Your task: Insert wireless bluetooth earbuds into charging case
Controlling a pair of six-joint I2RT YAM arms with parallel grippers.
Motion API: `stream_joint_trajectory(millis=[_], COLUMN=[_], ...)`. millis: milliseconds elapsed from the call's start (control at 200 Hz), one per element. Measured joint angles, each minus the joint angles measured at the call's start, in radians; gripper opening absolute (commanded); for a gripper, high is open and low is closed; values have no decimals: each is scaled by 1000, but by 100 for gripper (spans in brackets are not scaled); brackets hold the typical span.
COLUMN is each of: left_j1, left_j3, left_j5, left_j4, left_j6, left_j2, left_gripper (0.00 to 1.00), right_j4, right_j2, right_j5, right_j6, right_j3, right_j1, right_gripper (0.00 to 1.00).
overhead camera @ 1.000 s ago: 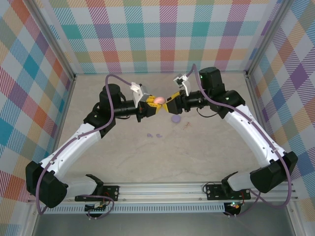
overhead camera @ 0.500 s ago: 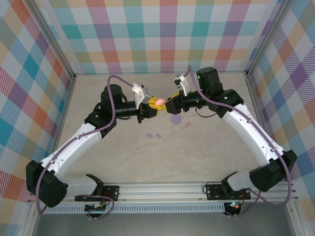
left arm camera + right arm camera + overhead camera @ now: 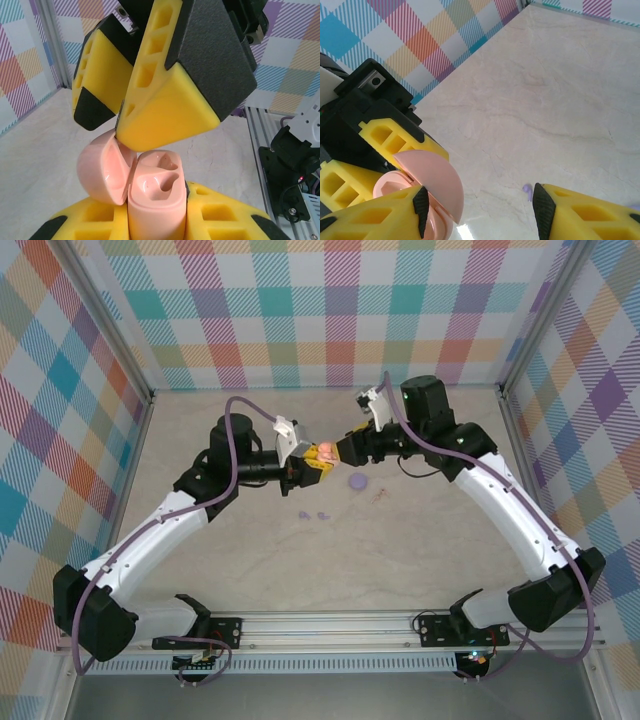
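My left gripper is shut on a salmon-pink case, held upright above the table with its lid swung open and two bare sockets inside. My right gripper is open; one fingertip rests at the lid's hinge edge. In the right wrist view the pink lid sits beside that finger. The round purple charging case lies on the table below the right gripper. Two lilac earbuds lie just in front; one earbud peeks past the other finger.
The pale marble tabletop is ringed by checked walls. A small reddish speck lies right of the purple case. The arm bases stand on a metal rail at the near edge.
The left gripper has shifted slightly toward the near side, staying close to the right one. The pink case is still in the left gripper, with the right fingertip on its lid.
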State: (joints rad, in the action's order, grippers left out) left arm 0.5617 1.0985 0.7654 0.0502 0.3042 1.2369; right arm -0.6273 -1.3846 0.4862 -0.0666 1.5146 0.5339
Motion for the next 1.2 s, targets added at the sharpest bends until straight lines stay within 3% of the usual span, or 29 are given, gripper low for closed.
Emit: stream_joint_trajectory(millis=[245,475,645,970,1200], left_j1=[0,1,0,0,0], left_j3=[17,19,18,-63,-96], left_j5=[-7,-20,-20,-52,-74], left_j4=[0,0,-4,-60,-66], left_j6=[-13,-41,-68,-164,-215], left_j2=[17,27,27,8,-42], left_gripper=[8,7,7,7,7], right_j4=[10,35,16,-90,-140], right_j2=[19,99,99,-75,-230], right_j5=[-26,-182,-274,-264,-257], right_j6=[-2,-42,-100,-154,-107], right_j3=[-10,-62,-76,-164,-198], right_j1=[-2,-15,-94,-254,-275], right_gripper=[63,63,63,61,47])
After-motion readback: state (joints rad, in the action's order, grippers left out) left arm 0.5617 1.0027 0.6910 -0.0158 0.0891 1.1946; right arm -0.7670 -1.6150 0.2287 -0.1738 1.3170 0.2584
